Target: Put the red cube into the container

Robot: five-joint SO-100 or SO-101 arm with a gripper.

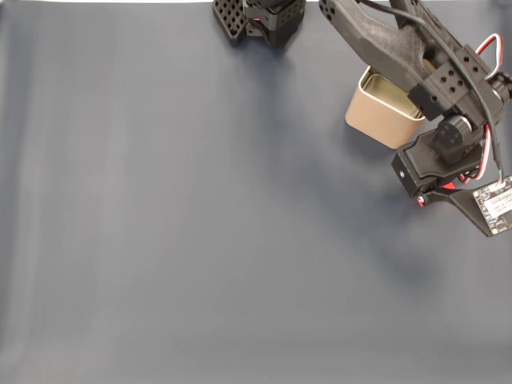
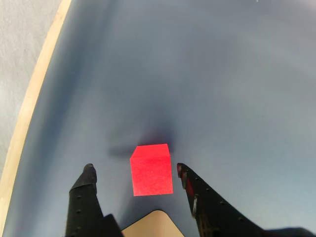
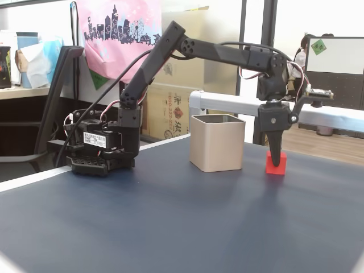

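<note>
A black SO-100-type arm (image 3: 187, 48) is seen reaching from its base (image 3: 102, 149) across a dark blue-grey bench (image 1: 200, 240). In the wrist view the claw (image 2: 136, 174) is spread open, with one black finger (image 2: 84, 192) to the left of the red cube (image 2: 151, 169) and the other finger (image 2: 197, 195) to the right; a narrow gap is visible on each side, so the cube is bracketed but not pinched. The cube is resting on the bench surface, with a soft shadow behind it.

In a fixed view from the side, the claw (image 3: 276, 162) is pointed straight down and its tip is lowered in front of the red cube (image 3: 277, 166), which is set just to the right of the container (image 3: 217, 142). The container is a beige square tin with rounded corners, standing upright and open at the top, near the cube but apart from it.

In a fixed view from above, the container (image 1: 380, 108) is partly covered by the arm's links, and its shiny inside is visible. A sliver of red (image 1: 422, 200) is glimpsed under the wrist housing. A small circuit board (image 1: 494, 204) is mounted at the wrist.

In the wrist view, a pale wooden edge (image 2: 29, 108) is seen along the left side of the bench.
</note>
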